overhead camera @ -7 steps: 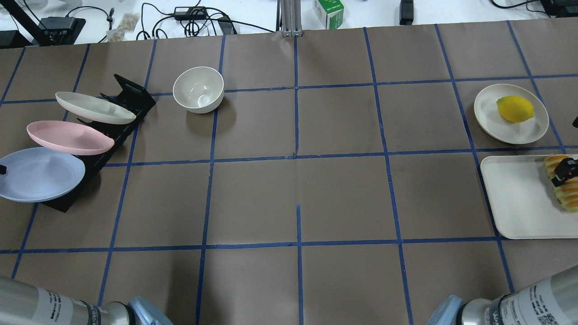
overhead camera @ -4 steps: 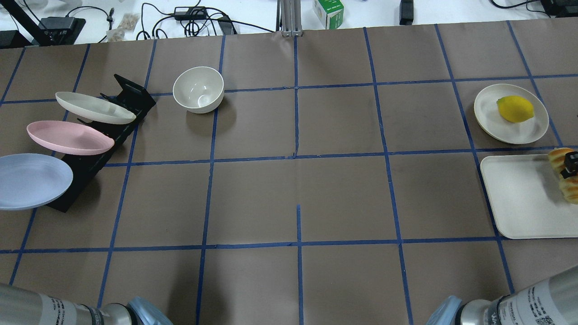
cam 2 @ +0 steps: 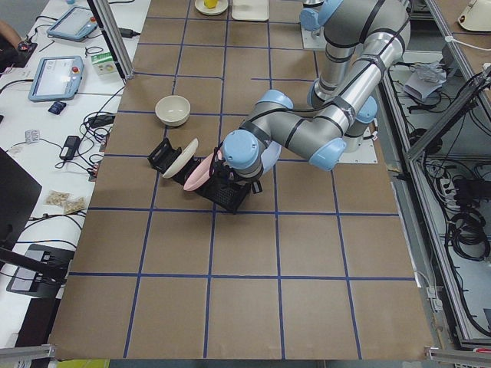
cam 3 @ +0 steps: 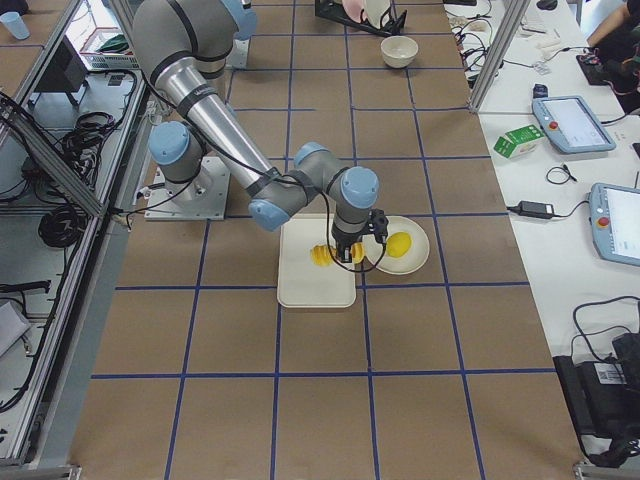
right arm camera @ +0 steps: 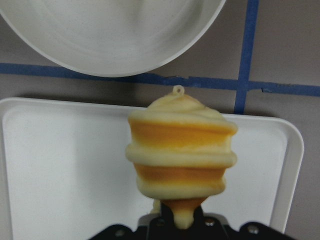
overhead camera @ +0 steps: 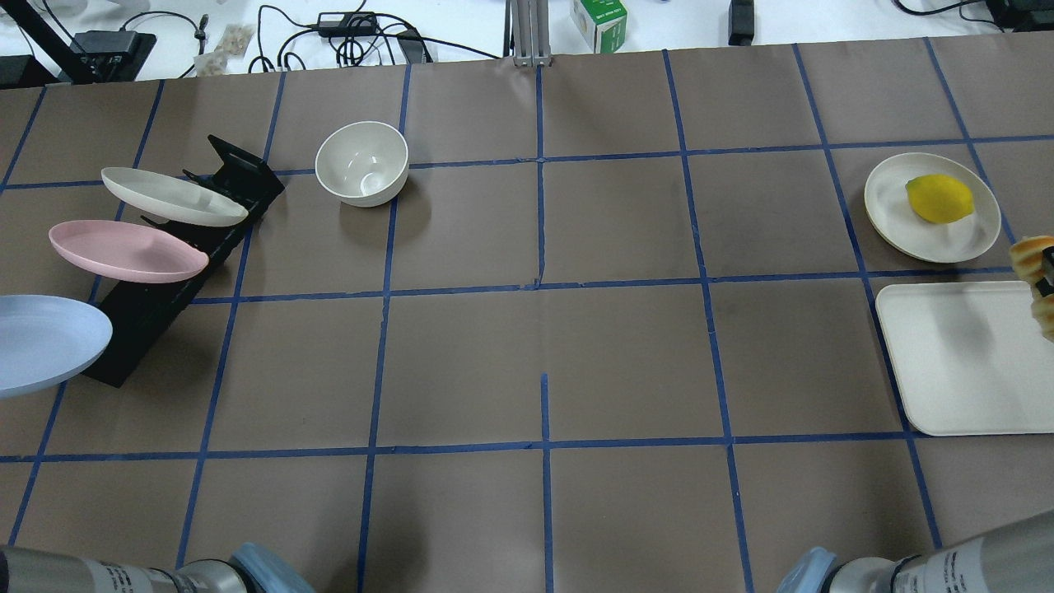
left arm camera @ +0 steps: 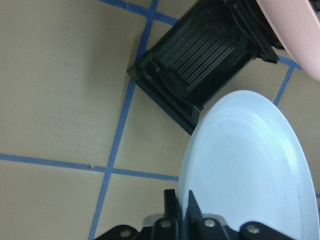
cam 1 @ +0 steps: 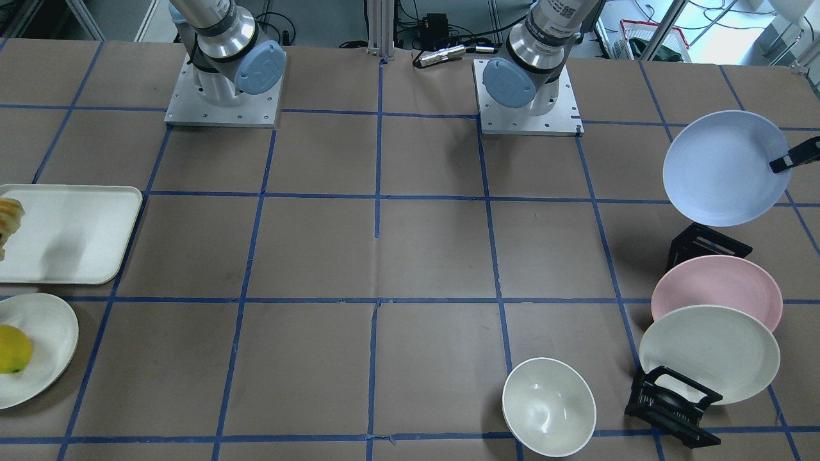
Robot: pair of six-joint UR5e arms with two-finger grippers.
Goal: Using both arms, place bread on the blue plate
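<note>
Black fingers of the left gripper (left arm camera: 181, 212) pinch the rim of the round pale lavender-blue plate (left arm camera: 250, 165), which tilts just beside the end of the black slotted rack (left arm camera: 200, 65). The right gripper (right arm camera: 182, 220) clamps the striped golden-orange loaf of bread (right arm camera: 181, 150) over the rectangular white tray (right arm camera: 60, 165).

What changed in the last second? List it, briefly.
The left claw, shut on the blue plate, drew it away from the rack toward the robot's left. The right claw raised the bread off the tray. Pink plate, racked cream plate, bowl and lemon stayed.
</note>
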